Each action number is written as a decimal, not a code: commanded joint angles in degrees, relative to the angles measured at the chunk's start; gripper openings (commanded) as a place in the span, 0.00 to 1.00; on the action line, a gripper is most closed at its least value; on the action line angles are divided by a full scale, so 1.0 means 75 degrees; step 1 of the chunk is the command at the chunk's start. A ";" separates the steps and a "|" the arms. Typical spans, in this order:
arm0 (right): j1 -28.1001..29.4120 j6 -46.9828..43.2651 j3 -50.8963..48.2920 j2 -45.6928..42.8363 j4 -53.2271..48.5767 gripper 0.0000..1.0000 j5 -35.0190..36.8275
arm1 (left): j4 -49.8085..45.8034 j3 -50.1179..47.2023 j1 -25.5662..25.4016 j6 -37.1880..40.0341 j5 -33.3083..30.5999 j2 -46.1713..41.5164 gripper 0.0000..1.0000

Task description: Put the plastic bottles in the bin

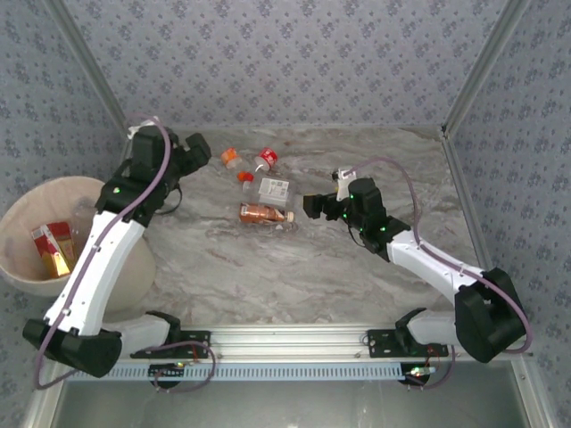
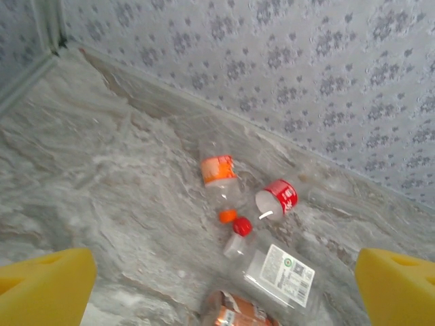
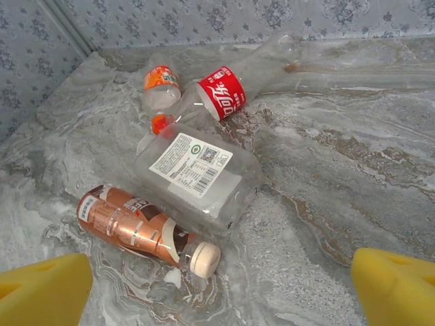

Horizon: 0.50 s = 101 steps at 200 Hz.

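Left fingers (image 2: pixel 47 285) spread wide, empty; arm raised over back-left of surface (image 1: pixel 268 276). Right fingers (image 3: pixel 394 288) wide apart, empty; arm stretched low toward plastic bottles (image 3: pixel 194 170) clustered mid-surface between both arms. Bin (image 1: pixel 27 201) far left.

1. This is a robot test booth in a lab, not a lived-in room.
2. Wallpapered panels (image 1: pixel 294 53) joined by a metal corner post (image 1: pixel 482 64) wall it in.
3. The left arm (image 1: pixel 89 276) and right arm (image 1: pixel 428 263) are bolted to a metal rail (image 1: pixel 294 337) edging a marble-patterned table (image 1: pixel 268 276).
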 commanded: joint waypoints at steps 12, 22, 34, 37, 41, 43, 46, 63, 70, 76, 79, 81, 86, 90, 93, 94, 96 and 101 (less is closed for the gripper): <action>-0.0050 0.0168 -0.0150 0.0118 0.0693 1.00 -0.0713 | 0.1037 -0.0972 -0.0396 -0.1943 0.0059 0.0283 0.98; -0.0063 0.0250 -0.0177 0.0228 0.0806 1.00 -0.0928 | 0.1289 -0.1348 -0.0455 -0.2415 0.0222 0.0333 0.98; -0.0061 0.0309 -0.0199 0.0383 0.0995 1.00 -0.1011 | 0.1440 -0.1700 -0.0458 -0.3008 0.0364 0.0399 0.98; -0.0064 0.0338 -0.0195 0.0427 0.1034 1.00 -0.1054 | 0.1437 -0.1770 -0.0459 -0.3142 0.0374 0.0412 0.98; -0.0049 0.0394 -0.0199 0.0499 0.1082 1.00 -0.1155 | 0.1464 -0.1874 -0.0458 -0.3303 0.0408 0.0435 0.98; -0.0048 0.0424 -0.0200 0.0536 0.1099 1.00 -0.1205 | 0.1476 -0.1930 -0.0458 -0.3396 0.0433 0.0449 0.98; -0.0056 0.0452 -0.0200 0.0582 0.1137 1.00 -0.1283 | 0.1503 -0.2002 -0.0462 -0.3495 0.0469 0.0467 0.98; -0.0052 0.0639 -0.0161 0.0948 0.1288 1.00 -0.1568 | 0.1730 -0.2348 -0.0476 -0.3962 0.0876 0.0629 0.98; -0.0052 0.0713 -0.0136 0.1143 0.1360 1.00 -0.1665 | 0.1829 -0.2461 -0.0492 -0.4079 0.1058 0.0728 0.98; -0.0048 0.0785 -0.0110 0.1300 0.1409 1.00 -0.1738 | 0.1900 -0.2543 -0.0511 -0.4164 0.1196 0.0821 0.98; -0.0053 0.0824 -0.0095 0.1392 0.1435 1.00 -0.1779 | 0.1924 -0.2571 -0.0521 -0.4209 0.1260 0.0866 0.98; -0.0049 0.0839 -0.0080 0.1445 0.1448 1.00 -0.1821 | 0.1933 -0.2585 -0.0527 -0.4229 0.1303 0.0900 0.98; -0.0050 0.0877 -0.0039 0.1577 0.1487 1.00 -0.1918 | 0.1986 -0.2632 -0.0537 -0.4295 0.1407 0.0982 0.98; -0.0049 0.0903 0.0002 0.1694 0.1524 1.00 -0.1982 | 0.2034 -0.2681 -0.0549 -0.4332 0.1483 0.1054 0.98; -0.0048 0.0922 0.0039 0.1790 0.1562 1.00 -0.2028 | 0.2090 -0.2710 -0.0549 -0.4360 0.1558 0.1098 0.98; -0.0054 0.0932 0.0043 0.1824 0.1574 1.00 -0.2037 | 0.2115 -0.2714 -0.0551 -0.4368 0.1576 0.1116 0.98; -0.0055 0.0948 0.0063 0.1873 0.1591 1.00 -0.2061 | 0.2154 -0.2747 -0.0558 -0.4389 0.1619 0.1141 0.98; -0.0045 0.1016 0.0138 0.2012 0.1639 1.00 -0.2148 | 0.2255 -0.2790 -0.0562 -0.4426 0.1720 0.1224 0.98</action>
